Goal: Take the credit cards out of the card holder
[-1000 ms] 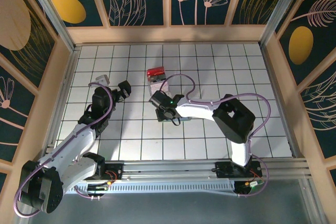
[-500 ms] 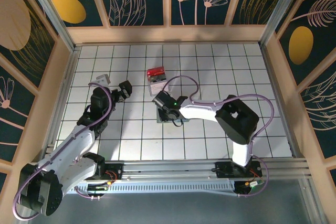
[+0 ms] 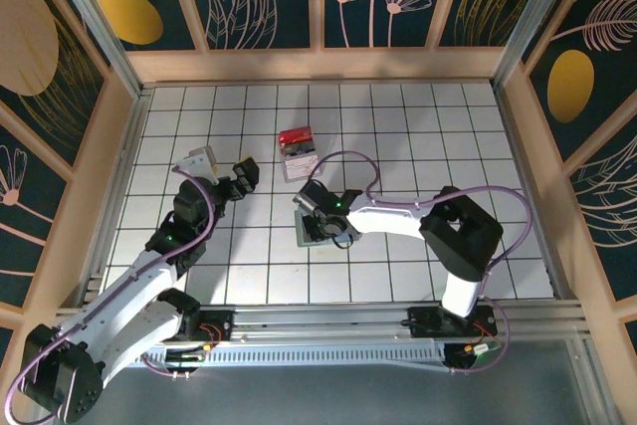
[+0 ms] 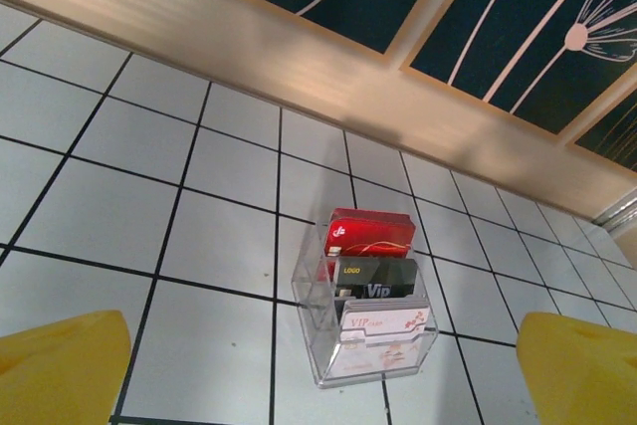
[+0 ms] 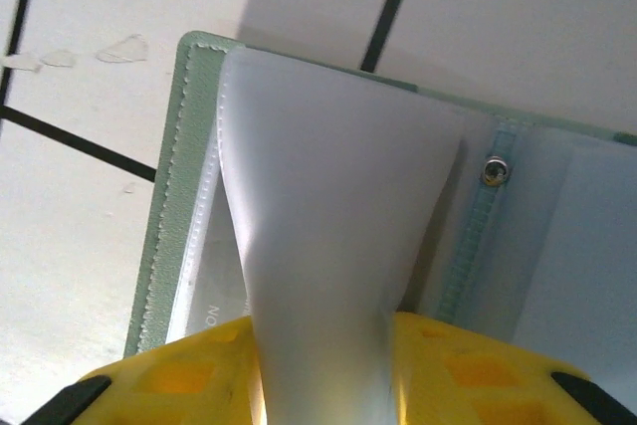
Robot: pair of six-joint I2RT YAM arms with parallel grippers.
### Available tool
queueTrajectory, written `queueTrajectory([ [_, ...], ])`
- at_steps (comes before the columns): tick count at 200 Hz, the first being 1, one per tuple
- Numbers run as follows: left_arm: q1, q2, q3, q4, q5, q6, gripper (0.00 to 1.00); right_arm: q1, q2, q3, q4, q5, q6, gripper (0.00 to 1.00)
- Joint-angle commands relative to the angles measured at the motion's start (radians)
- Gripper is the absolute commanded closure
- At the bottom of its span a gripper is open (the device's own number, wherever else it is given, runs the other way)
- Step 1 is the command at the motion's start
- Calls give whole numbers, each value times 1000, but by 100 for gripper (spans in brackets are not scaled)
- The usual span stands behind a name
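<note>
Step in hand looks like getting the card holder (image 3: 309, 238) opened up so the cards can be reached. It's lying flat on the white tiled worktop (image 3: 448, 126) just below the middle of the top view. The right claw (image 3: 324, 230) is parked right on it.

In the right wrist view, the whitish inner sleeve (image 5: 328, 226) is seen clamped between the yellow fingers (image 5: 179, 380). The green-grey stitched edge (image 5: 159, 206) sits at the left and a small snap stud (image 5: 493, 171) at the upper right.

The holder is soft, so it'll probably get dragged along if the sleeve is yanked. A slow peel upward is advised, with the pinch kept low on the sleeve and away from the stud. The other leaf probably ought to be pinned by the left claw (image 3: 244, 174).

That one is spread wide apart with nothing in it, left of centre in the top view. In its wrist view, a clear card stand (image 4: 370, 316) with red, black and white cards is seen ahead.

Versus a second ago: the right claw was held wider and has now been closed onto the sleeve. The right arm's been stretched out lower in the frame, and the holder seems nudged slightly down. The left arm's been swung a bit toward the right
</note>
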Motion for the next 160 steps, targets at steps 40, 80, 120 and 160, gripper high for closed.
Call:
queueTrajectory([
  [40, -6, 39, 18, 40, -66, 21, 1, 4, -59, 17, -82, 150, -2, 55],
  [80, -7, 37, 32, 14, -83, 31, 1, -9, -67, 13, -100, 184, 15, 53],
  [120, -7, 37, 34, 9, -79, 32, 1, -28, -93, -8, -98, 194, 37, 54],
  [160, -7, 51, 42, 5, -66, 39, 1, -54, -127, -36, -100, 201, 53, 55],
])
